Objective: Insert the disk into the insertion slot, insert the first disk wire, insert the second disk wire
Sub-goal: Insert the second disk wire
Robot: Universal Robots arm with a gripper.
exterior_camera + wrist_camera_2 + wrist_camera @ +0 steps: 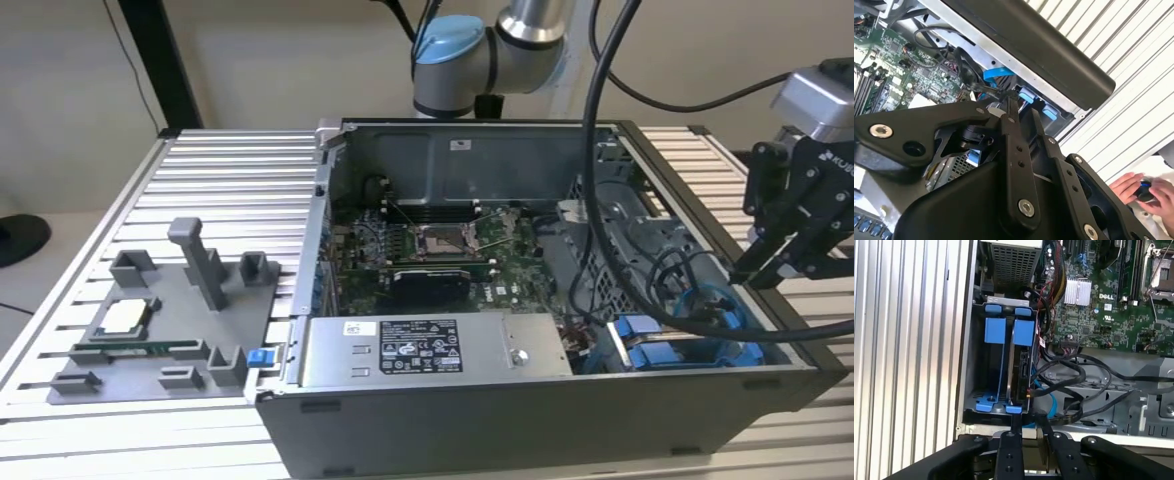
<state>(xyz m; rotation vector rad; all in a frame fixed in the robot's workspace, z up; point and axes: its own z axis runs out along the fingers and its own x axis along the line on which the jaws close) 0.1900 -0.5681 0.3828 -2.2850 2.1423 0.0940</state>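
Note:
The insertion slot (979, 390) is the grey bay with blue rails at the case corner, also seen in the exterior view (674, 350). In the first wrist view the disk (1020, 365) stands edge-on inside it, blue carrier tab (1023, 332) at its end. Black wires and a blue wire (1051, 405) lie loose beside the bay; I cannot tell whether any is plugged in. My gripper (754, 272) hangs above the case wall on the exterior view's right, apart from the bay. Its fingers (1009, 445) are open, with nothing seen between them, in both wrist views (1021, 102).
A grey power-supply box (427, 345) lies along the case front, the motherboard (441, 250) behind it. Thick black cables (594, 150) hang across the case. A grey fixture plate (147, 330) sits on the slatted table. A person's hands (1144, 192) hold a small dark thing.

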